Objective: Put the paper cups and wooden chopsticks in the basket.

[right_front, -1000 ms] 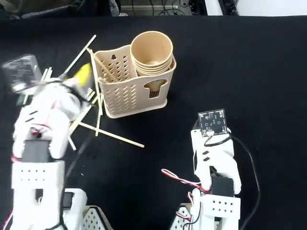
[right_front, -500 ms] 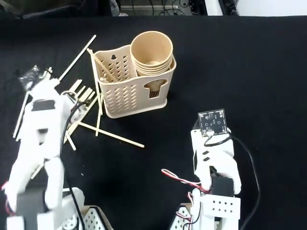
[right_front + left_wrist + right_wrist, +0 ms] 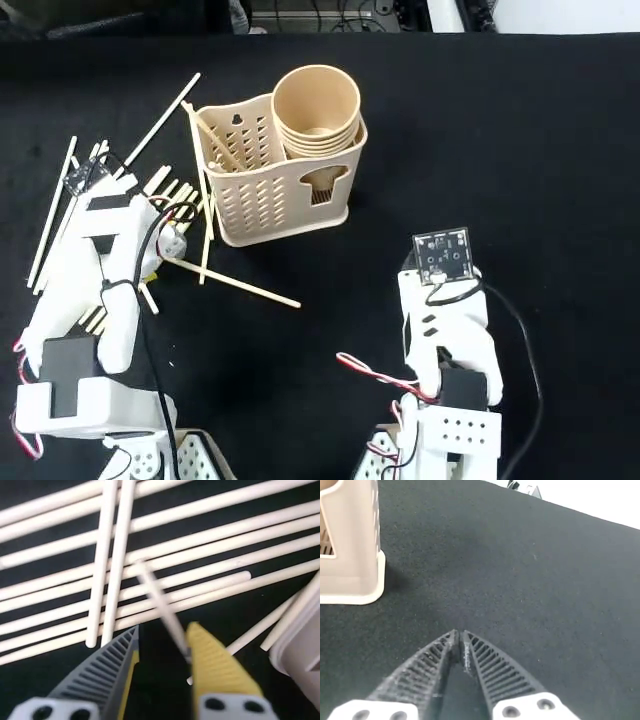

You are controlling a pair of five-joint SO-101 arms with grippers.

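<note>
Here, the basket [image 3: 270, 195] holds the stacked paper cups [image 3: 316, 100] in one compartment and a few sticks in the other. Most wooden chopsticks [image 3: 160, 122] lie scattered on the black table [image 3: 520, 150] just beside the basket, on the left arm's side. The left gripper [image 3: 164, 627] is down among them, fingers spread, one stick between. The right gripper [image 3: 459, 632], fingers pressed together, sits off the basket's other side.
</note>
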